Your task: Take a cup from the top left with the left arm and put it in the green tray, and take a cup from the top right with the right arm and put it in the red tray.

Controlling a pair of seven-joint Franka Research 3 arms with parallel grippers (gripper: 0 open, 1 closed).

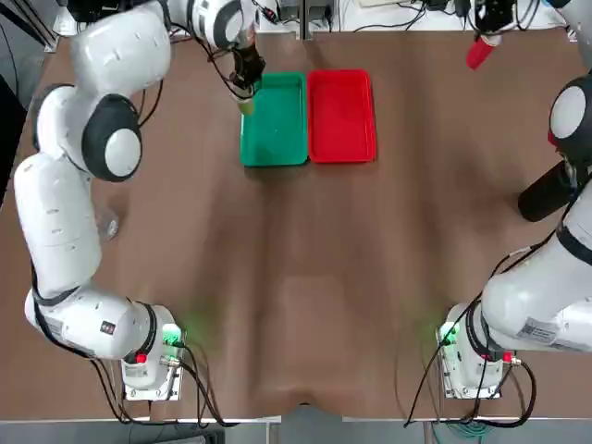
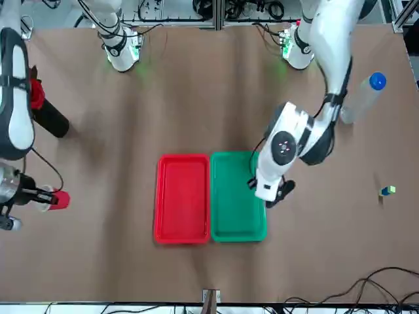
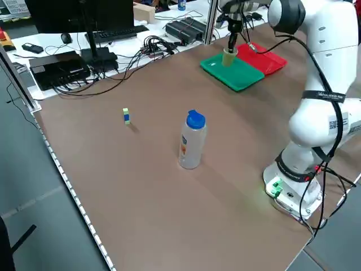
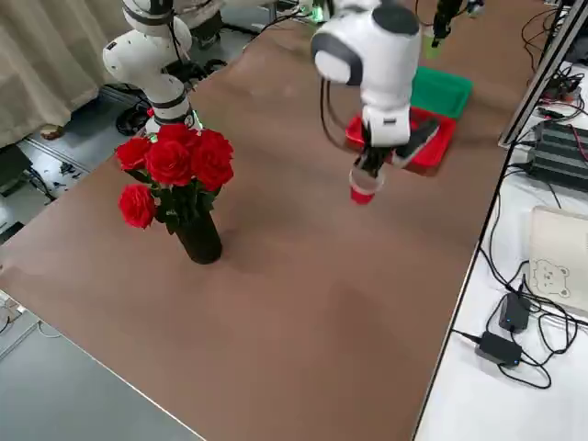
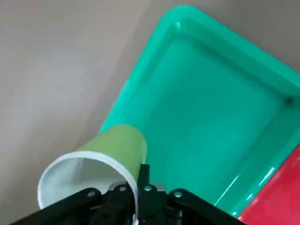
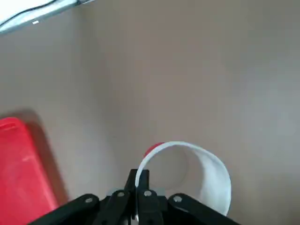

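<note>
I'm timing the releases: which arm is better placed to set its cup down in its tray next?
Probably the left: its gripper holds the green cup at the green tray's edge, while the right gripper holds the red cup well aside from the red tray.

No readable text, label, brand, number or sign shows anywhere.

A clear bottle (image 3: 193,144) with a blue cap (image 3: 196,119) stands upright on the left of the brown desk (image 3: 169,226), a small blue-and-green block (image 3: 126,116) farther off. At right, a dark vase (image 4: 200,239) holds red roses (image 4: 170,163).
</note>
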